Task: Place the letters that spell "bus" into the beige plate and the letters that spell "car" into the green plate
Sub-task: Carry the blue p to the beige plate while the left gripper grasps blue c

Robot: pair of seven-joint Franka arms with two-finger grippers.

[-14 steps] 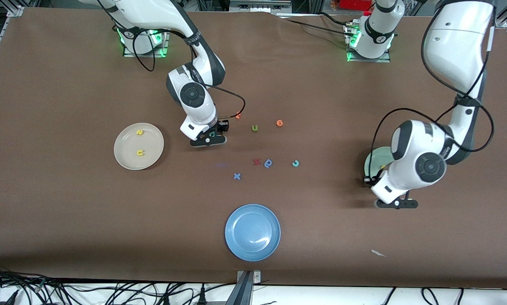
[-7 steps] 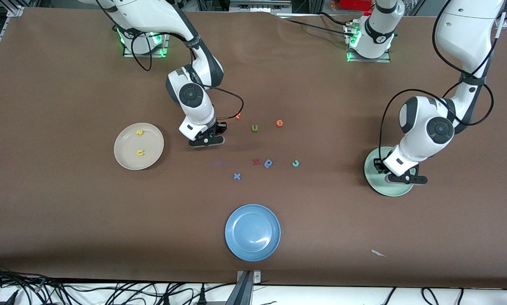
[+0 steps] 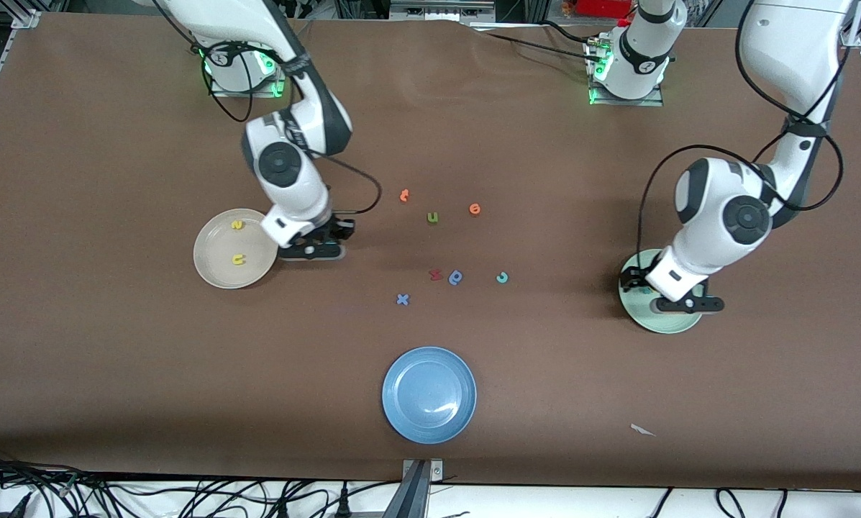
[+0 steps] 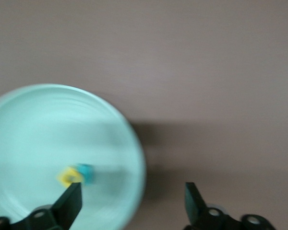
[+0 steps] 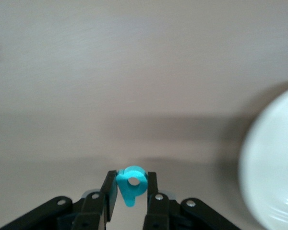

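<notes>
My right gripper (image 3: 313, 250) hangs just beside the beige plate (image 3: 218, 244), toward the table's middle, shut on the teal "b" (image 5: 131, 184), which sits pinched between its fingers. In the beige plate lie a yellow "s" (image 3: 237, 225) and a yellow "u" (image 3: 238, 260). My left gripper (image 3: 687, 305) is over the green plate (image 3: 639, 313) with its jaws open and nothing between them. In the left wrist view the green plate (image 4: 48, 134) holds a yellow letter (image 4: 67, 176) and a teal letter (image 4: 85, 172), both too blurred to read. The teal "c" (image 3: 502, 278) lies on the table near the middle.
Loose letters lie mid-table: two orange ones (image 3: 404, 195) (image 3: 475, 208), an olive "u" (image 3: 432, 217), a red one (image 3: 435, 274), a blue bowl-shaped one (image 3: 456, 277) and a blue "x" (image 3: 402, 299). A blue plate (image 3: 429, 394) sits nearest the front camera. A paper scrap (image 3: 642, 430) lies toward the left arm's end.
My right gripper shut on the teal "b" and lifted it off the table near the beige plate. My left gripper moved over the green plate and opened.
</notes>
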